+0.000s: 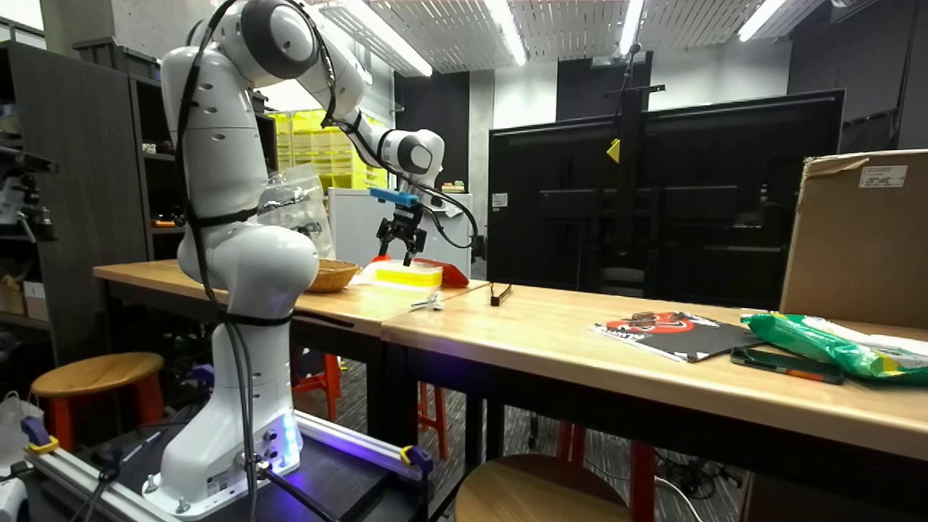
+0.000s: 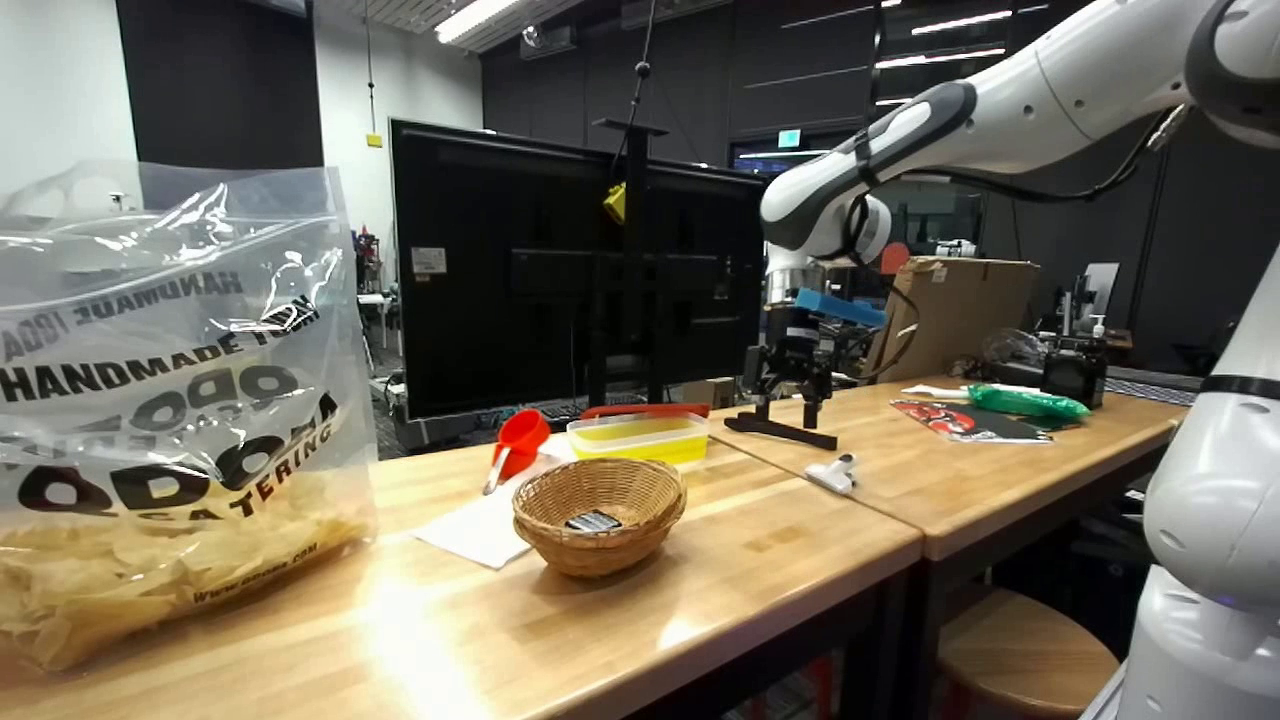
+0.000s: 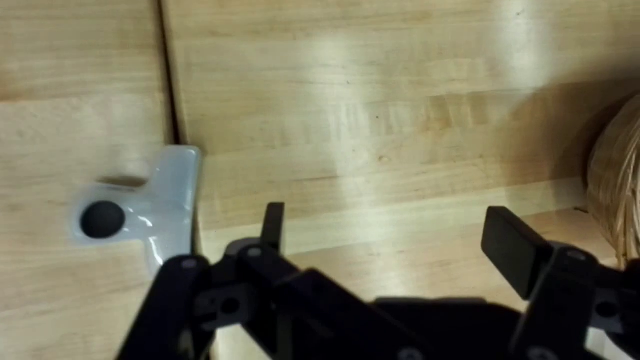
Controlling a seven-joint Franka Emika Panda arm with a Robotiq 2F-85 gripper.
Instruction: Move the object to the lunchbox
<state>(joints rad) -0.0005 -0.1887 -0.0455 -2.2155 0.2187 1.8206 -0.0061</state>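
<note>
The pincer hangs over the table, its 2 fingers wide apart on nothing. Past 1 finger, away from the wicker basket, lies the pale clip, likely the thing to move; I'd expect a shift that way. The yellow lunchbox sits farther across.

Clear bag | front: "HANDMADE", "QDOBA CATERING" (creased), "WWW.QDOBA.COM" | above, mirrored: "HANDMADE"
</note>
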